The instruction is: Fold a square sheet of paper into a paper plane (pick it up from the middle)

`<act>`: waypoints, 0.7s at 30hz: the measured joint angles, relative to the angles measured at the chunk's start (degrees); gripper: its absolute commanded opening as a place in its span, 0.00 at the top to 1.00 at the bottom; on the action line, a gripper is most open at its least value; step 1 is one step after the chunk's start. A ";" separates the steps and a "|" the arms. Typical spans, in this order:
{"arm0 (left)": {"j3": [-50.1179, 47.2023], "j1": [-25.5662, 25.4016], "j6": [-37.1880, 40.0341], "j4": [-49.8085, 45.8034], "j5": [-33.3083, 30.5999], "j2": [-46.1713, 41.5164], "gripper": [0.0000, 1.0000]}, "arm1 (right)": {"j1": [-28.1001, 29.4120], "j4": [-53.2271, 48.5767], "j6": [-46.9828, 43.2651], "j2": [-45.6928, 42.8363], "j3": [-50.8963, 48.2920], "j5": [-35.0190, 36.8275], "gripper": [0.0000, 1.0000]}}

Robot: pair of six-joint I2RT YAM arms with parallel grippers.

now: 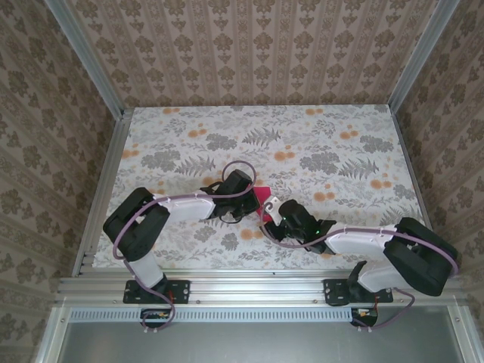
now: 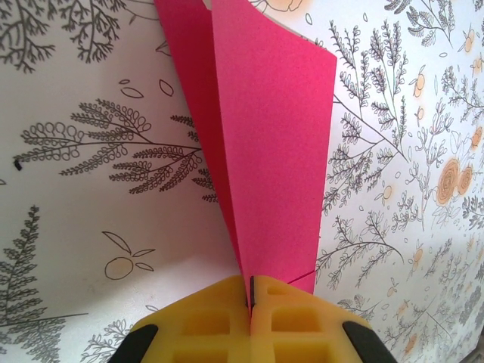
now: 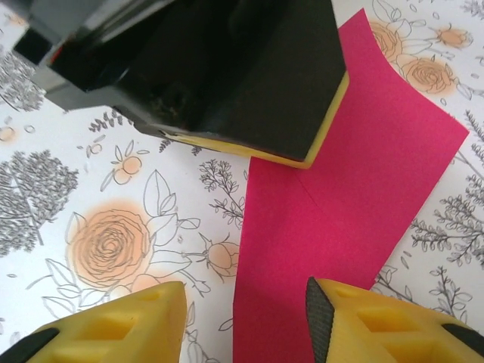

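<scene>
Left wrist view: left fingers (image 2: 204,321) clenched on folded pink sheet (image 2: 272,151) at crease; long axis runs straight ahead from them, over bench (image 2: 76,227). Right wrist view: right fingers (image 3: 363,321) released, spread either side of sheet's near end. Both arms adj., mid-bench.

No legible text or numbers, square sheet of paper (image 2: 272,151) plain, table cover (image 1: 318,136) patterned, unlettered.

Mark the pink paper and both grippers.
pink paper (image 2: 272,151), left wrist view, middle of the folded sheet.
left gripper (image 2: 251,291), left wrist view, seam where its fingers pinch the paper.
right gripper (image 3: 243,310), right wrist view, gap between its open fingers.
</scene>
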 measured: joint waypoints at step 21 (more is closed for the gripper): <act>0.00 0.37 -0.02 -0.02 0.17 0.00 0.95 | 3.34 3.78 -9.55 10.27 1.97 11.69 0.69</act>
